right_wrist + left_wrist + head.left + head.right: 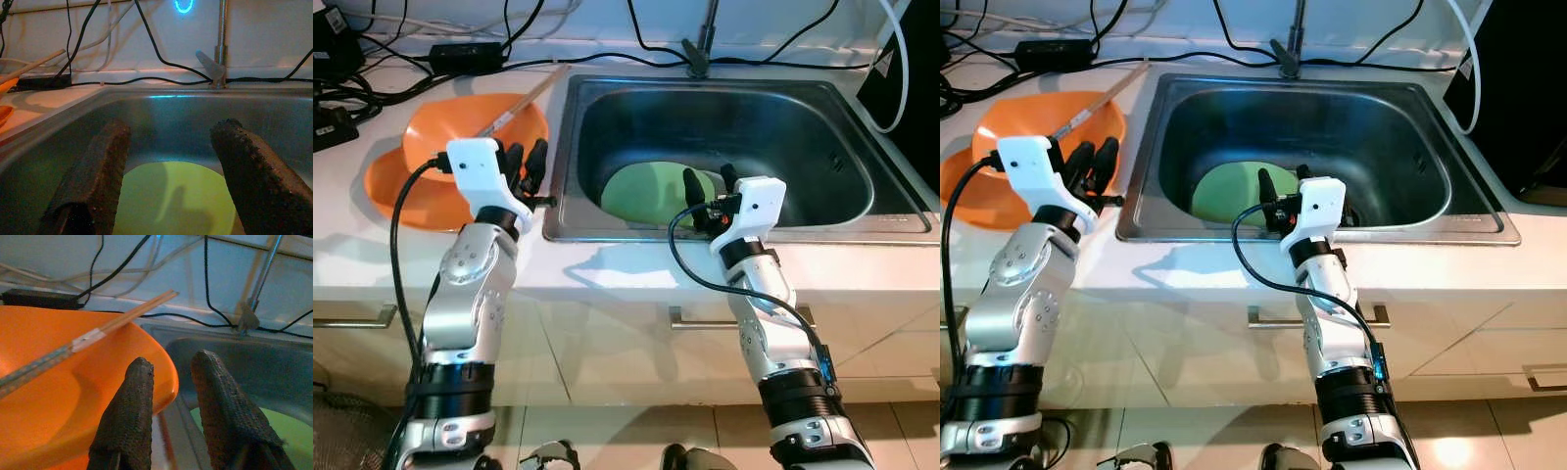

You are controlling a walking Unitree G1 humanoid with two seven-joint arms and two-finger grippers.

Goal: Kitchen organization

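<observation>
Sink (862,211) of steel sits in the white table (636,269), and a pale green plate (646,191) lies flat on its bottom, toward the near left part of the basin. The right pincer (710,180) hangs over the near rim of the sink with its two black fingers spread apart and nothing between them. The plate lies straight ahead of it and below; the right wrist view looks down between the fingers onto the green disc. The plate is round, so it has no long axis to line up with; what matters is its thin edge, and since it lies flat against the steel, getting a finger under that edge looks like the awkward part.

The left pincer (527,162) is over the table just left of the sink, at the near right rim of an orange bowl (450,132). Its fingers stand a little apart and empty, one just beside the bowl's rim, though I cannot tell if it touches. A pair of chopsticks (524,103) rests slanted across the bowl, its far end pointing toward the sink's far left corner. A second orange dish (396,191) lies under or just near the bowl.

For the plate, the right arm is clearly the nearer; for the bowl, the left.
</observation>
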